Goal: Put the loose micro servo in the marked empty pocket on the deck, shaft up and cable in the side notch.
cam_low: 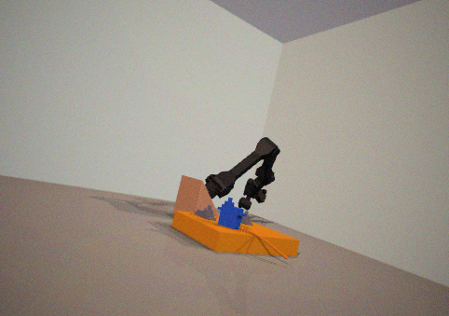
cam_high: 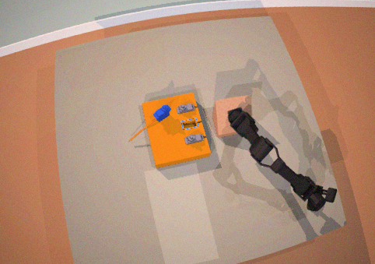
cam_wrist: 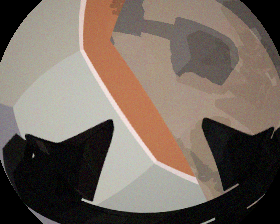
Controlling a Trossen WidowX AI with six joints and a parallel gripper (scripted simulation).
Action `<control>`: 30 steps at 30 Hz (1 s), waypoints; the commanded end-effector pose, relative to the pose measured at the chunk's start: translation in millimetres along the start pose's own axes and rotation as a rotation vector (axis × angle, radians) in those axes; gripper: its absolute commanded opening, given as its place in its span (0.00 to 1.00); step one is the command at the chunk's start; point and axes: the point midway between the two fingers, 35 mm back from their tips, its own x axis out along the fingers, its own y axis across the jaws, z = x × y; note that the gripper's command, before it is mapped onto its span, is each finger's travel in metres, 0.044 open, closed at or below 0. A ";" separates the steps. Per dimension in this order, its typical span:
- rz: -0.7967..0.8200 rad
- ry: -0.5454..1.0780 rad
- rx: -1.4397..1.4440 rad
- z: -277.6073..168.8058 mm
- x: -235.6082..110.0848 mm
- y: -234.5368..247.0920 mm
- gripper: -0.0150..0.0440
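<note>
The loose blue micro servo [cam_high: 162, 112] [cam_low: 231, 214] stands on the far left part of the orange deck [cam_high: 175, 151] [cam_low: 219, 240]. Its thin orange cable [cam_high: 138, 135] trails off the deck's left edge. The marked empty pocket [cam_high: 189, 124] lies to the servo's right, between two grey servos [cam_high: 185, 108] [cam_high: 193, 139] seated in the deck. My gripper [cam_high: 330, 195] [cam_low: 247, 203] [cam_wrist: 160, 123] is open and empty. It hangs far to the right of the deck, beyond the arm's base, facing away from the deck. The wrist view shows floor, shadows, pale walls and my gripper fingers.
The arm's base stands on a salmon block [cam_high: 223, 112] [cam_low: 188, 193] just right of the deck. The deck lies on a grey mat [cam_high: 97, 99] on an orange-brown floor [cam_high: 23, 138]. A white curved border [cam_high: 50, 34] runs along the back.
</note>
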 end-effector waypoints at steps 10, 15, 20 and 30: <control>-0.028 -0.173 0.060 70.7 -33.7 -17.2 1.00; -0.032 -0.235 0.040 95.5 -46.4 -21.9 1.00; -0.045 -0.291 0.011 116.8 -59.2 -29.1 1.00; -0.046 -0.388 -0.001 147.1 -89.5 -34.2 1.00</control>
